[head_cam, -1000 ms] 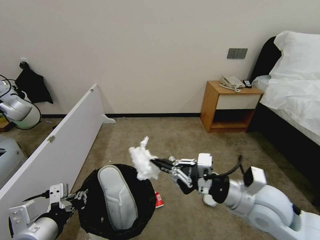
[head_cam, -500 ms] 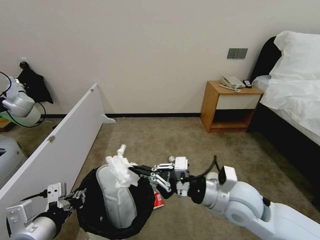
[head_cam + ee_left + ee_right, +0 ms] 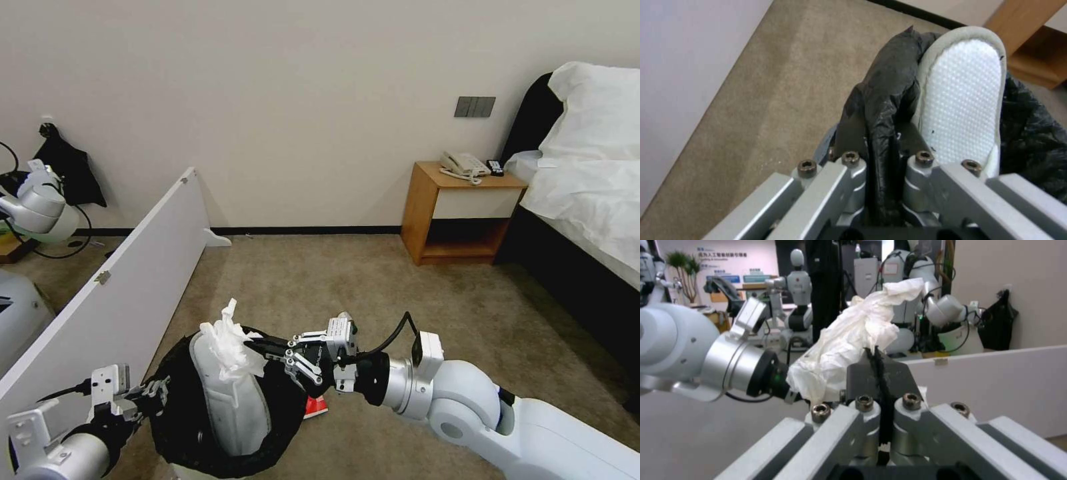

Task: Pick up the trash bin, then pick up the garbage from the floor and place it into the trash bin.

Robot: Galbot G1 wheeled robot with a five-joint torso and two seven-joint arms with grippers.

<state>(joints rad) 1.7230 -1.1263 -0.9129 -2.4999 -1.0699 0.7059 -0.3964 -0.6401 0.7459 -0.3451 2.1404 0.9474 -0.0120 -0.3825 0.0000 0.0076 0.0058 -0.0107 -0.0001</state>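
Tissue wad [image 3: 229,340] over trash bin [image 3: 175,427]

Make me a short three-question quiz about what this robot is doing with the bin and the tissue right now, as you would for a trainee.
1. True or false: the right gripper holds the tissue wad above the trash bin.
2. What is the left gripper clamped on?
A. the bin's bag-lined rim
B. the slipper
C. the white board
3. Fill in: standing inside the bin is a white ______.

Key
1. True; its fingers are closed on the tissue.
2. A; the black bag fold sits between its fingers.
3. slipper; it leans upright, sole showing in the left wrist view.
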